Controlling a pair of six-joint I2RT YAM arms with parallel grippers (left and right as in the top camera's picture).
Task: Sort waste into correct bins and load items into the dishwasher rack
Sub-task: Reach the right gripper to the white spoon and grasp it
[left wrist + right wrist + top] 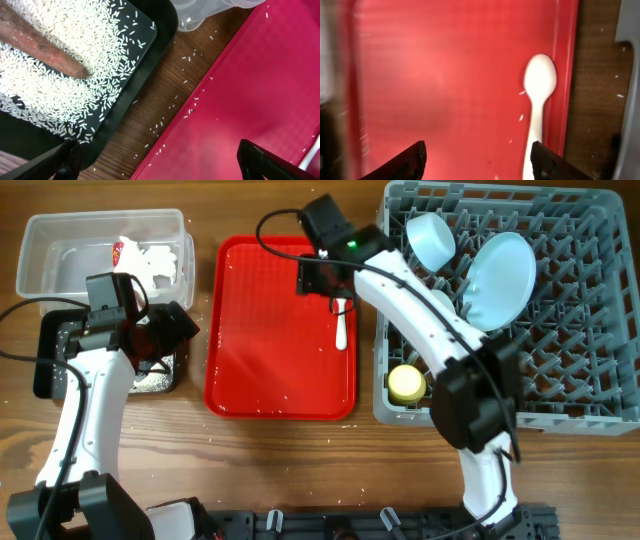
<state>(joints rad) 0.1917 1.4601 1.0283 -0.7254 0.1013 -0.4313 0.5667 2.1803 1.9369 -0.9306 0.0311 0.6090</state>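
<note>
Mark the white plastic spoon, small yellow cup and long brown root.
white plastic spoon (540,78): right wrist view, bowl.
small yellow cup (406,384): overhead view, top.
long brown root (41,47): left wrist view, middle.

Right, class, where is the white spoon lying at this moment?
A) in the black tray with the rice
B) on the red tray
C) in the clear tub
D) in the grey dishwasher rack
B: the white spoon lies flat on the red tray, close to one long edge, as the overhead and right wrist views both show.

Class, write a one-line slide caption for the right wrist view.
Open right gripper hovers over the red tray, white spoon near one finger.
</note>
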